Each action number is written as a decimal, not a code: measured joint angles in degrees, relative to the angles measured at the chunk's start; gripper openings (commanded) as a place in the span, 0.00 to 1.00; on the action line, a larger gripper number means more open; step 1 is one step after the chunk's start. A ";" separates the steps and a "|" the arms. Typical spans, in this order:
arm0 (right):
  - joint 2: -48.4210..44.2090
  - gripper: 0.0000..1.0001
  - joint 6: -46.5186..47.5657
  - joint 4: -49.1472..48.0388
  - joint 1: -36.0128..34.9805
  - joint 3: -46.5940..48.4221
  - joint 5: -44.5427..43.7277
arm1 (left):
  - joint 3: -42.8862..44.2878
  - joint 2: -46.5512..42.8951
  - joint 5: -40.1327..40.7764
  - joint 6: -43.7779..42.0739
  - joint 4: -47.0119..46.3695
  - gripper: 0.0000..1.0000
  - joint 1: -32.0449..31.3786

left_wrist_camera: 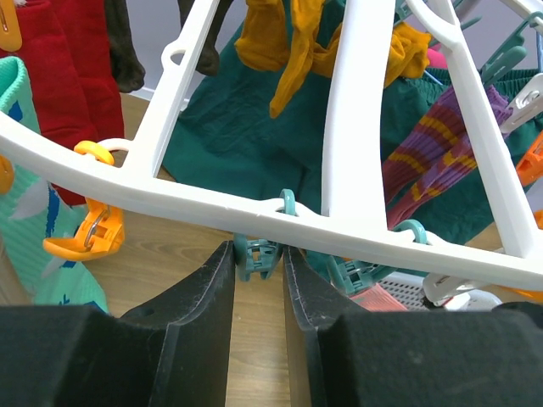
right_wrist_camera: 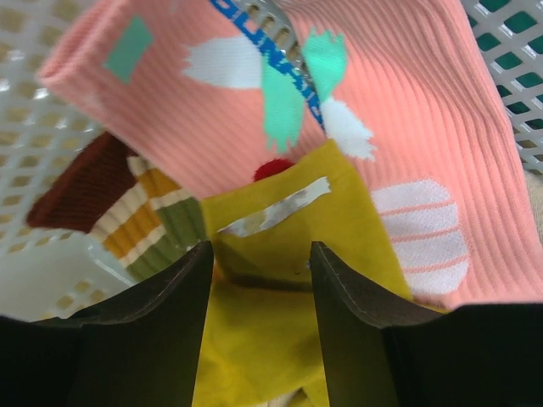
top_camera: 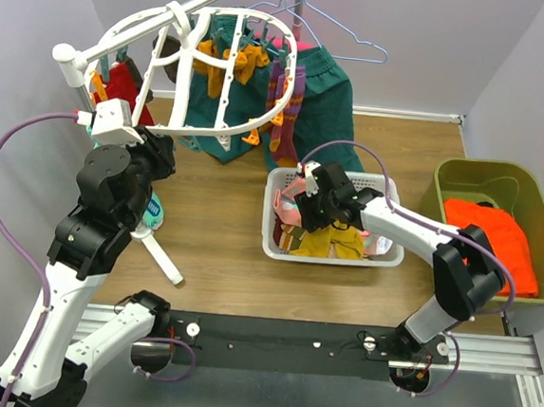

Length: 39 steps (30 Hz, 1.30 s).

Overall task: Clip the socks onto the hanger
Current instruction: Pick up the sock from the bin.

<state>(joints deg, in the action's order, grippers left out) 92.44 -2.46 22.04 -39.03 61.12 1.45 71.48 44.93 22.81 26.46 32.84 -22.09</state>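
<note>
Teal clip [left_wrist_camera: 255,259] pinched by raised left claw [left_wrist_camera: 258,248] beneath hanger [left_wrist_camera: 170,200].

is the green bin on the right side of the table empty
No, an orange cloth lies inside the green bin in the top view.

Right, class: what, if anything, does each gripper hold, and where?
The left gripper pinches a teal clip under the hanger, by its sides. The right gripper straddles the mustard sock at its upper edge; a hold cannot be told.
</note>
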 measured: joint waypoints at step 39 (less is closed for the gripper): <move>-7.19 0.01 -9.16 -17.46 -0.46 -7.67 -2.60 | -1.25 -0.37 -1.22 0.68 -0.20 0.00 0.00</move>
<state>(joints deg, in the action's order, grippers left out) 85.25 -11.62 4.58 -39.48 53.45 -1.15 70.24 44.56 21.58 27.14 32.64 -22.09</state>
